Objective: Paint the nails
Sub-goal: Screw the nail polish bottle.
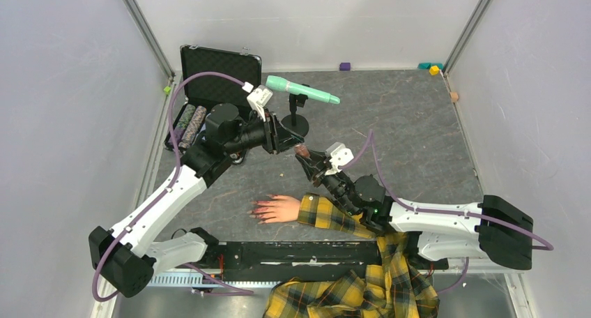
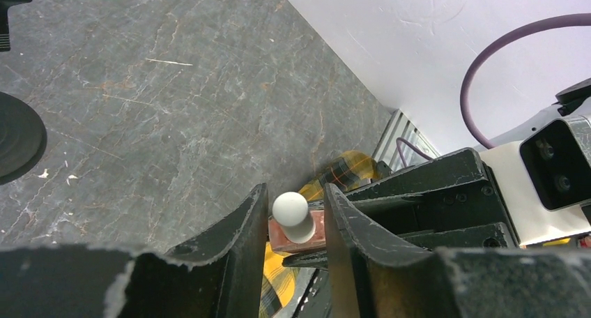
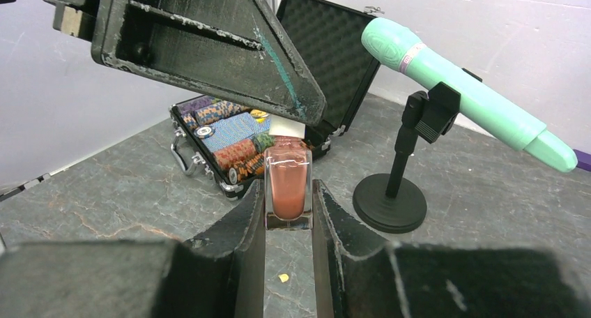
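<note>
A pale mannequin hand [image 1: 277, 208] in a yellow plaid sleeve [image 1: 334, 217] lies palm down near the table's front, its red-pink nails [image 1: 258, 210] pointing left. My right gripper [image 3: 288, 189] is shut on a small polish bottle [image 3: 288, 185] of brownish-pink liquid, held in the air above the table's middle [image 1: 302, 150]. My left gripper [image 2: 296, 192] faces it, its fingers [image 2: 244, 227] standing on either side of the bottle's white cap [image 2: 290, 210] with thin gaps showing. The nails are out of both wrist views.
A teal microphone [image 1: 301, 90] sits on a black stand [image 1: 297, 126] just behind the grippers. An open black case [image 1: 216, 77] with poker chips stands at the back left. Small coloured blocks [image 1: 433, 68] lie along the back wall. Plaid cloth hangs over the front edge.
</note>
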`<state>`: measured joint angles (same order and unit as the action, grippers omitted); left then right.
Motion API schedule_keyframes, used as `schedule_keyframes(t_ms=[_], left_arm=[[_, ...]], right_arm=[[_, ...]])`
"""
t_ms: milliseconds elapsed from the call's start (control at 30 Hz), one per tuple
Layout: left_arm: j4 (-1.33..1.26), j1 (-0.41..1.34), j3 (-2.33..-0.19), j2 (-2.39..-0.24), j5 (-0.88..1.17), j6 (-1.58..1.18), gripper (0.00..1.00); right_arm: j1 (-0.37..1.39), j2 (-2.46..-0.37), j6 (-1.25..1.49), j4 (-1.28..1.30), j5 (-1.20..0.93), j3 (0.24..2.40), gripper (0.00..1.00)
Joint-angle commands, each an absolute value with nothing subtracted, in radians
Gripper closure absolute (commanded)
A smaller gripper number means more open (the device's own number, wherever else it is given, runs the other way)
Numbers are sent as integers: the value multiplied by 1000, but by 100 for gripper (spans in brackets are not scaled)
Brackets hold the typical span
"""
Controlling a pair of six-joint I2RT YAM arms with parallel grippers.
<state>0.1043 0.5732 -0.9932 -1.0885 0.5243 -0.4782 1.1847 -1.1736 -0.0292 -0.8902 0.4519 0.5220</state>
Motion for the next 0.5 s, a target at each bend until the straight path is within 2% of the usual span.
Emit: schedule_keyframes(t_ms=[0,233,467], left_arm=[[89,580,-1029,-1096,556,-500,61],[77,586,-1029,-1111,591,-519,72],[56,590,-1028,-1118,622,-534,97]], right_arm=[[1192,-1179,-49,-910,481,569,100],[1193,-1178,-52,-911,495,568,100],[1193,-1168,-42,-920,519,557,100]])
